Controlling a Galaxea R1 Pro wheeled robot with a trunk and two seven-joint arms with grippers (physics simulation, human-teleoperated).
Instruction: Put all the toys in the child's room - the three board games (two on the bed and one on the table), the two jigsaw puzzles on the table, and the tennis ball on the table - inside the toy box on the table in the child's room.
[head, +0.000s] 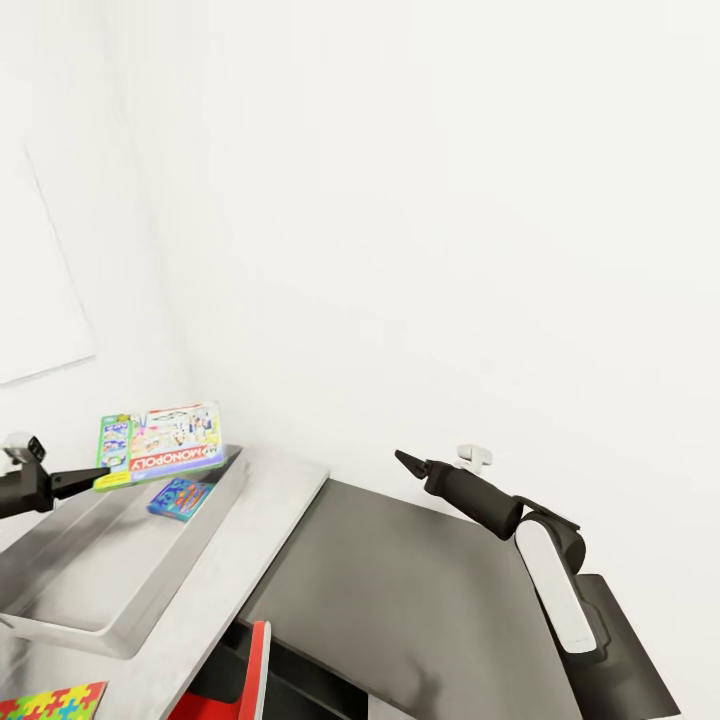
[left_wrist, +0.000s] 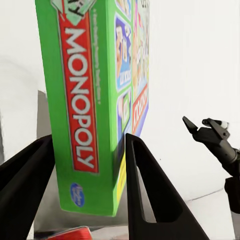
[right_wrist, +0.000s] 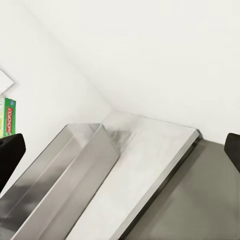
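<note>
My left gripper (head: 88, 479) is shut on a green, white and red board game (head: 160, 443) lettered "MONOPOLY", holding it by one edge over the far end of the toy box (head: 95, 590). In the left wrist view the black fingers (left_wrist: 150, 195) press both faces of this board game (left_wrist: 85, 100). A smaller blue board game (head: 181, 497) lies inside the light-grey toy box. One jigsaw puzzle (head: 50, 703) lies on the table (head: 275, 495) in front of the toy box. My right gripper (head: 410, 463) hangs open over the lower dark desk, holding nothing.
The dark-grey-topped desk (head: 420, 600) adjoins the table on the right, slightly lower. A red object (head: 259, 668) stands below the table's edge. White walls close in behind both desks. The right wrist view looks along the toy box (right_wrist: 75, 165) and the table (right_wrist: 150, 165).
</note>
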